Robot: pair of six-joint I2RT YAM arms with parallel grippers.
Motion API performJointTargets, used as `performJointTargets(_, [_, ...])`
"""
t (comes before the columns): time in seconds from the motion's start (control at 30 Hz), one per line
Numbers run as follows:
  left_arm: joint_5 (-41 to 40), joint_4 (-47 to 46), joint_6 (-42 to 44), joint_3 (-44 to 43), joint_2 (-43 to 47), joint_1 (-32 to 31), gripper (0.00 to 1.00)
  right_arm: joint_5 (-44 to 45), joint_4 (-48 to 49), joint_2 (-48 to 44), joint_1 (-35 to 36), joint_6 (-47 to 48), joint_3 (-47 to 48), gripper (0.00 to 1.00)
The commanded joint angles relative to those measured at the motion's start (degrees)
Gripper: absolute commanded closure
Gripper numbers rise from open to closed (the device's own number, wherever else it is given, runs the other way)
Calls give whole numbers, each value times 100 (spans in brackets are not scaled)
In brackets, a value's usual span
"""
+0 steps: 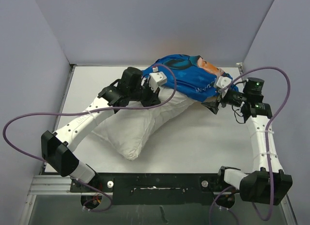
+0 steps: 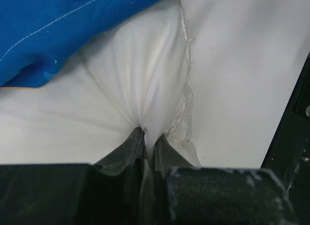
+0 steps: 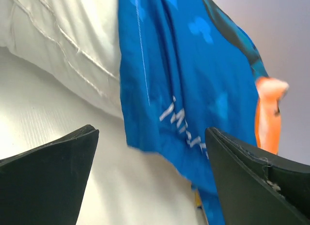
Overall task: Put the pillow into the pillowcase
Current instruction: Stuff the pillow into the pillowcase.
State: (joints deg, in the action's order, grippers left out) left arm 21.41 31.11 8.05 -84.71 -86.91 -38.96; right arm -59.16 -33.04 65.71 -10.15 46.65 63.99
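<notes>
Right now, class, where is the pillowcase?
In the top view, the pillowcase lies at the table's back, right of centre, covering the pillow's far end.

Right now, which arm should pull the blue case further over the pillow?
Probably the right. The right gripper is open, with the loose edge of the pillowcase just ahead of it. The left gripper is shut, pinching the pillow, so it's busy holding that.

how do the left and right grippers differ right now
The left gripper is shut, while the right gripper stands wide open. The left gripper pinches a fold of the white pillow. The right gripper holds nothing, with the blue pillowcase just ahead of its fingers. Shared: both sit close to the pillowcase's edge, where it lies over the pillow.
</notes>
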Motion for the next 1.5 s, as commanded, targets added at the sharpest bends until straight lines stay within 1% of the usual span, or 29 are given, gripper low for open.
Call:
performJointTargets(0.0, [938,-555,-319,-356,389,-27,100,641,518,586,636,499,29,2])
performJointTargets(0.13, [942,-561,-354,-233,491,-25,100,1230,591,1118,813,183,444,1])
performJointTargets(0.17, [944,-570,-371,-203,512,-31,100,1313,477,1231,858,179,541,5])
performJointTargets(0.2, [950,-571,-381,-189,527,-25,100,1322,277,1326,930,218,685,17])
performJointTargets(0.23, [948,-576,-394,-176,531,-17,100,1214,-44,1403,1009,307,849,38])
performJointTargets(0.27, [941,-591,-405,-176,524,-14,100,995,-414,1460,1127,422,1006,65])
performJointTargets(0.3, [929,-620,-420,-179,515,4,100,796,-727,1465,1246,474,1160,88])
performJointTargets(0.33, [926,-647,-450,-204,487,28,100,604,-1009,1397,1409,505,1307,99])
performJointTargets(0.37, [944,-676,-476,-267,452,67,100,484,-1177,1303,1614,392,1479,100])
performJointTargets(0.43, [1051,-683,-558,-537,303,170,100,313,-1380,1041,2313,73,2041,100])
performJointTargets(0.5, [1282,-664,-760,-990,80,299,100,172,-1682,1099,3072,-400,3077,100])
performJointTargets(0.53, [1395,-705,-881,-1216,-39,368,100,-325,-1914,1322,3160,-709,3822,100])
performJointTargets(0.57, [1478,-771,-1021,-1426,-134,389,100,-851,-1638,1566,3042,-1332,4324,100])
performJointTargets(0.6, [1517,-872,-1154,-1591,-209,404,100,-1128,-1039,1687,2944,-2082,4464,100])
performJointTargets(0.63, [1602,-1084,-1340,-1690,-241,409,100,-1024,-667,1809,2913,-2724,4501,100])
performJointTargets(0.73, [1954,-1891,-2053,-1527,-166,446,100,302,-36,2125,2841,-3539,4226,100])
performJointTargets(0.77, [2092,-2219,-2351,-1365,-104,454,100,530,-37,2263,2797,-3575,4154,100])
performJointTargets(0.83, [2310,-2958,-2953,-907,48,508,100,624,-132,2460,2754,-3609,4053,100])
performJointTargets(0.93, [2370,-3956,-3804,26,183,688,100,812,-105,2543,2836,-3603,3697,100])
performJointTargets(1.0, [2343,-4427,-4191,605,178,941,100,1123,-107,2656,2848,-3535,3367,100])
performJointTargets(1.07, [2372,-4777,-4530,1123,71,1359,100,1310,-425,2883,2854,-3244,3220,100])
performJointTargets(1.1, [2412,-4820,-4513,1287,-8,1531,100,1330,-643,2992,2857,-3076,3214,97])
performJointTargets(1.17, [2557,-4736,-4321,1503,-189,1801,100,1100,-1169,3049,2887,-2629,3265,82])
performJointTargets(1.2, [2679,-4704,-4202,1569,-267,1899,100,855,-1364,2982,2876,-2401,3306,72])
performJointTargets(1.27, [2839,-4501,-3918,1610,-383,2045,100,452,-1604,2630,2756,-1892,3370,45])
performJointTargets(1.3, [2890,-4392,-3733,1621,-409,2083,100,317,-1582,2490,2639,-1831,3361,31])
performJointTargets(1.33, [2914,-4292,-3574,1628,-426,2104,100,187,-1485,2294,2432,-1834,3323,21])
performJointTargets(1.4, [2981,-4185,-3327,1630,-441,2117,100,-49,-1163,1900,1924,-1936,3181,11])
performJointTargets(1.47, [3073,-4188,-3248,1588,-475,2105,100,174,-827,1676,1382,-2012,2999,8])
